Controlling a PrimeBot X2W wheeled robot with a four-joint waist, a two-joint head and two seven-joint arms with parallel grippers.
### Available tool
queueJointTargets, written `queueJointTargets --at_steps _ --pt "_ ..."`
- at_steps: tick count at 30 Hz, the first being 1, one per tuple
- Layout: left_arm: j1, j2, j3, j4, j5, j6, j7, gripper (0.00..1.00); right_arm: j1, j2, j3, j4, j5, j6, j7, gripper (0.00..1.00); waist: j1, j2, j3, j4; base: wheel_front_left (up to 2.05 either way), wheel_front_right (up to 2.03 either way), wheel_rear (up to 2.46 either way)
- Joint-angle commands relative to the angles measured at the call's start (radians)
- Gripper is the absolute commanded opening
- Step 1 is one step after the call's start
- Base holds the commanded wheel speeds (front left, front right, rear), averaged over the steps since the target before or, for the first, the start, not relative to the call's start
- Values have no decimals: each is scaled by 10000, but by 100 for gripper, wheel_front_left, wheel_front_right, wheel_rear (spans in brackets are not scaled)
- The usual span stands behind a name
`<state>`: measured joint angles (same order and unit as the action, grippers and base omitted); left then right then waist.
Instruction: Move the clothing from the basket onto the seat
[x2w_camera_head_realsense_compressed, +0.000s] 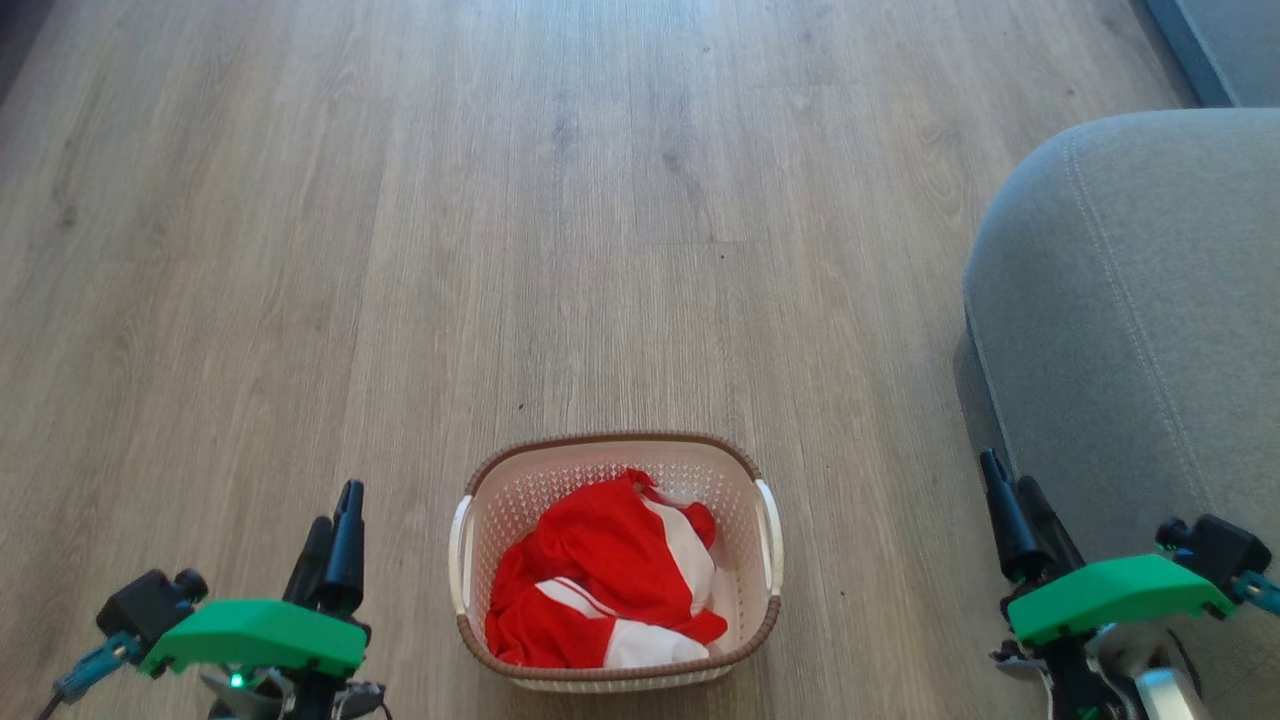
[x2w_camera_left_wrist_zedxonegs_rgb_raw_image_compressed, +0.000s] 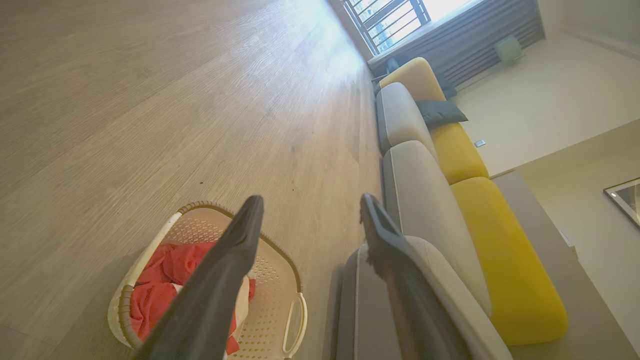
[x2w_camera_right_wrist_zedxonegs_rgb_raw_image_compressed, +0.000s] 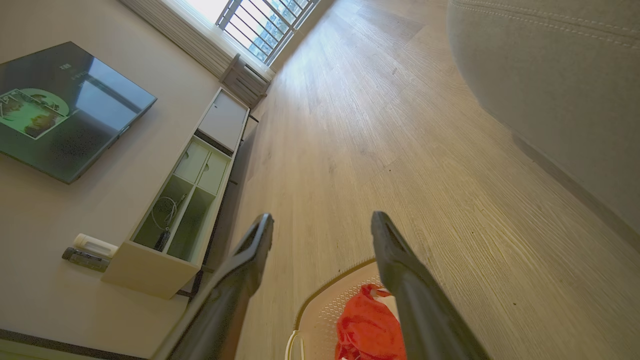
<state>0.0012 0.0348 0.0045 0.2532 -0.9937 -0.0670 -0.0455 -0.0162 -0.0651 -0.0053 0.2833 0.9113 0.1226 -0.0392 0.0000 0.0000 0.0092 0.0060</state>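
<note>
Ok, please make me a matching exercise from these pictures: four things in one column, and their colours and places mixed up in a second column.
Column one: 1 clothing; 2 basket; 3 seat; 4 floor.
Column two: a grey, right side of head view; b pale wood planks; c red and white, in the basket; d cream, brown rim, on the floor.
Pairs: 1-c; 2-d; 3-a; 4-b.

The seat (x2w_camera_head_realsense_compressed: 1130, 300) runs off the right edge, its far side lost. The clothing (x2w_camera_head_realsense_compressed: 600, 580) covers most of the floor of the basket (x2w_camera_head_realsense_compressed: 615, 442). From the left wrist, one dark finger (x2w_camera_left_wrist_zedxonegs_rgb_raw_image_compressed: 215, 290) of the left gripper (x2w_camera_left_wrist_zedxonegs_rgb_raw_image_compressed: 310, 200) blocks part of the red heap, and the basket's near end is cut off below.
</note>
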Motion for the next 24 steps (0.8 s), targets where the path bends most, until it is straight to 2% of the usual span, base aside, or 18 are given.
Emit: queueJointTargets --at_steps 1,24 --pt "-374 89 121 -390 161 17 -89 100 -584 -155 127 -389 -182 57 -137 100 0 0 0 0 0 0 0" --pt "-364 110 43 -700 3055 254 -762 100 -707 -453 833 -392 -2853 65 -815 100 0 0 33 40 0 0 0"
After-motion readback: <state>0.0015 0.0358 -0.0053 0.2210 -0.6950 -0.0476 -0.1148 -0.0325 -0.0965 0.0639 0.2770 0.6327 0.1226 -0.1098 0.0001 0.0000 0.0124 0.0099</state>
